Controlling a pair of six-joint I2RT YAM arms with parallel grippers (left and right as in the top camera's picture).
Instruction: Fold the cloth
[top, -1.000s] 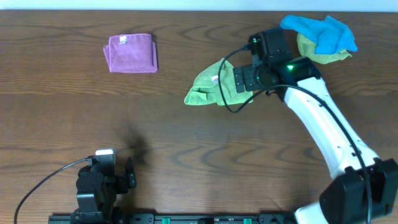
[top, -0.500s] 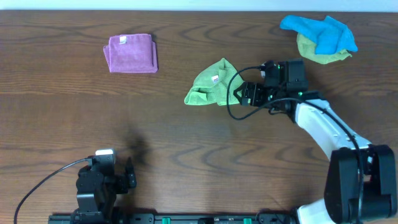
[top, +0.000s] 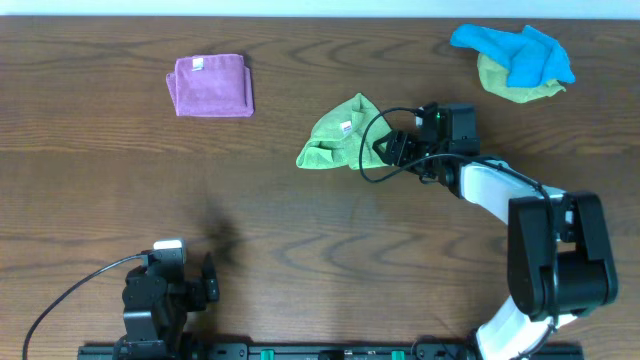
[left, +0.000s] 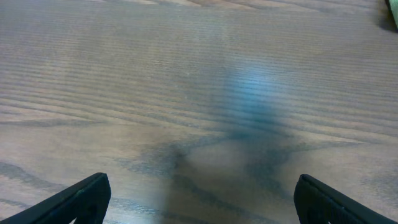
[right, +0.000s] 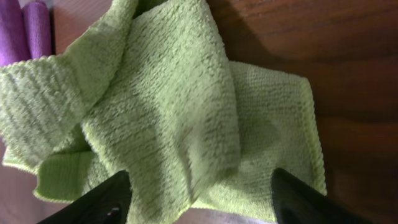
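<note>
At mid-table, a crumpled green cloth (top: 335, 135) lies just ahead of the right gripper (right: 199, 180), fingers spread apart. It looks soft, light and limp, best pinched at its flat near corner.

White-shelled right arm (top: 495, 186), black end effector (top: 384, 150), looping black cable (top: 363, 156), green LED (top: 437, 116)

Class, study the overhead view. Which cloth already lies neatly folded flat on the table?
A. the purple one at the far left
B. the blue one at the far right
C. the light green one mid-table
A: the purple cloth is a flat, tidy square, while the light green cloth is crumpled and the blue cloth lies heaped.
</note>
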